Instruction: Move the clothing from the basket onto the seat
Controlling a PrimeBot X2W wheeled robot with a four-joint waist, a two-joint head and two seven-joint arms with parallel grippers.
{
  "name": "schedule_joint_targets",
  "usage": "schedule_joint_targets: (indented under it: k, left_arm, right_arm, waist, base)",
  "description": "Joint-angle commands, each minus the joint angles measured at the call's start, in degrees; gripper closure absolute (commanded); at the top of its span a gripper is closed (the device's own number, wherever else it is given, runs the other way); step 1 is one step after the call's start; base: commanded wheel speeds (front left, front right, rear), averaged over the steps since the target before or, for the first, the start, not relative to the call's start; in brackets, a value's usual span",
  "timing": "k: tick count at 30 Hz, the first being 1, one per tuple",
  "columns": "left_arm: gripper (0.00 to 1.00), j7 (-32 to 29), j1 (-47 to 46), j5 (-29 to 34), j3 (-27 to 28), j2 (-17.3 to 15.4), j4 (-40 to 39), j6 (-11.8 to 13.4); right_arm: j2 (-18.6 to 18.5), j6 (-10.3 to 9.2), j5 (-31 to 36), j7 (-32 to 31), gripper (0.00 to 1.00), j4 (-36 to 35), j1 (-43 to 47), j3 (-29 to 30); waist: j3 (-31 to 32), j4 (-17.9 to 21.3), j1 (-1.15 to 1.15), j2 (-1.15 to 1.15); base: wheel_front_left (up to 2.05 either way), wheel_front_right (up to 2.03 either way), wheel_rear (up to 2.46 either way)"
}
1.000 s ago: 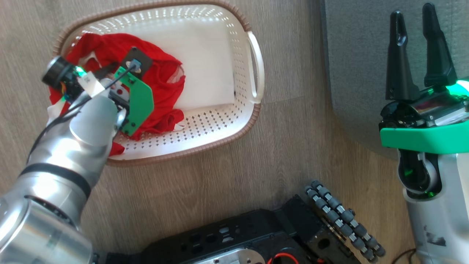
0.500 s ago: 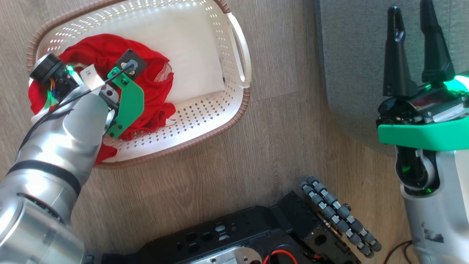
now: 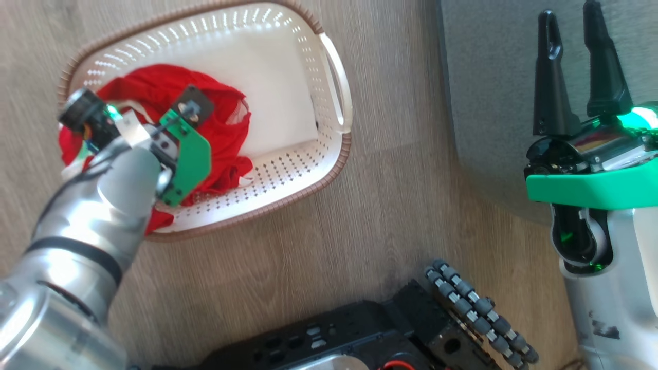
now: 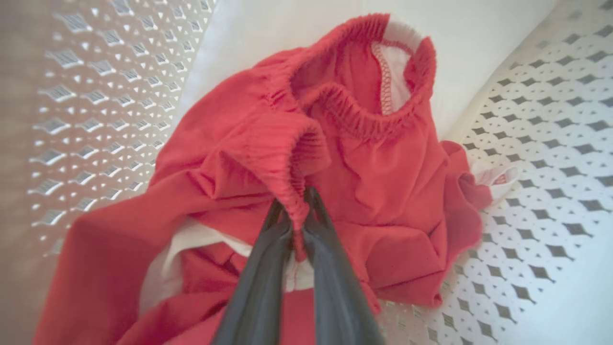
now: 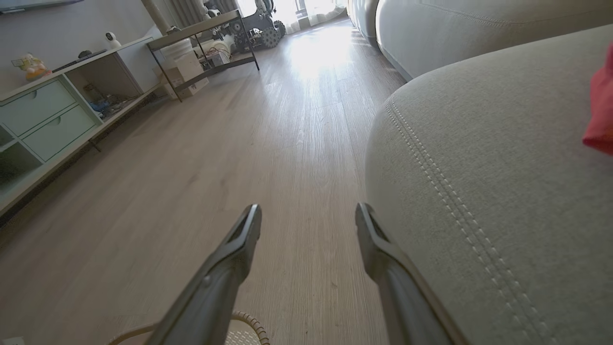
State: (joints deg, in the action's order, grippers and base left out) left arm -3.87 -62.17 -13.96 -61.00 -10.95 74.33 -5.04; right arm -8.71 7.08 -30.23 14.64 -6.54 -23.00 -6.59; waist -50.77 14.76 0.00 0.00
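The cream basket (image 3: 288,169) stands on the wood floor with the red clothing (image 3: 221,128) bunched in its left half. My left wrist (image 3: 180,149) hangs over that heap and hides the fingers in the head view. In the left wrist view my left gripper (image 4: 294,201) is shut on a fold of the clothing's (image 4: 383,163) elastic waistband, over the middle of the red heap. My right gripper (image 3: 573,56) stands open and empty over the edge of the grey seat (image 3: 493,77). A scrap of red cloth (image 5: 601,110) shows on the seat (image 5: 479,143) at the right edge.
My black base with its roller wheel (image 3: 478,308) sits below the basket. In the right wrist view the floor runs ahead between a low drawer cabinet (image 5: 43,115) on the left and the seat; a metal-framed table (image 5: 201,33) stands far off.
My left gripper has closed on the red clothing in the basket. The head view has shifted a little. The right gripper has stayed open by the seat.
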Motion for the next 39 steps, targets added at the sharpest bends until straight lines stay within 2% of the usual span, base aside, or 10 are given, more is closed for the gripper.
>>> schedule_joint_targets:
  k: [1,14,19,25,32,39]
  left_arm:
    - [1.00,1.2,1.6,-0.8,0.2,0.1,-0.4,-0.1]
    - [1.00,10.8,7.8,-4.7,1.8,4.8,-0.9,0.2]
    - [1.00,15.2,10.3,-6.4,2.6,6.1,-2.0,0.3]
    - [1.00,17.6,12.9,-7.9,3.3,6.9,-4.0,0.6]
    - [1.00,18.8,16.0,-10.8,6.1,7.1,-10.1,1.4]
    - [1.00,18.9,18.8,-12.0,9.5,5.0,-21.5,2.8]
  right_arm:
    - [0.0,0.41,0.5,0.4,0.00,-1.3,1.7,-0.8]
    - [-2.2,0.41,0.5,0.4,0.00,1.1,5.4,-0.5]
    - [-3.5,0.41,0.2,0.4,0.00,2.1,7.4,-0.4]
    - [-4.5,0.41,-0.2,0.4,0.00,3.3,9.5,-1.0]
    - [-5.3,0.41,-0.6,0.4,0.00,4.6,12.7,-1.6]
    - [-6.2,0.41,-0.9,0.4,0.00,5.4,15.7,-2.4]
  waist:
    - [2.2,-0.5,0.00,0.00]
    - [17.3,-3.0,0.00,0.00]
    - [23.5,-4.5,0.00,0.00]
    - [29.6,-5.8,0.00,0.00]
    - [36.3,-7.4,0.00,0.00]
    - [41.3,-8.9,0.00,0.00]
  base:
    - [0.00,0.00,0.00]
    - [0.00,0.00,0.00]
    - [0.00,0.00,0.00]
    - [0.00,0.00,0.00]
    - [0.00,0.00,0.00]
    - [0.00,0.00,0.00]
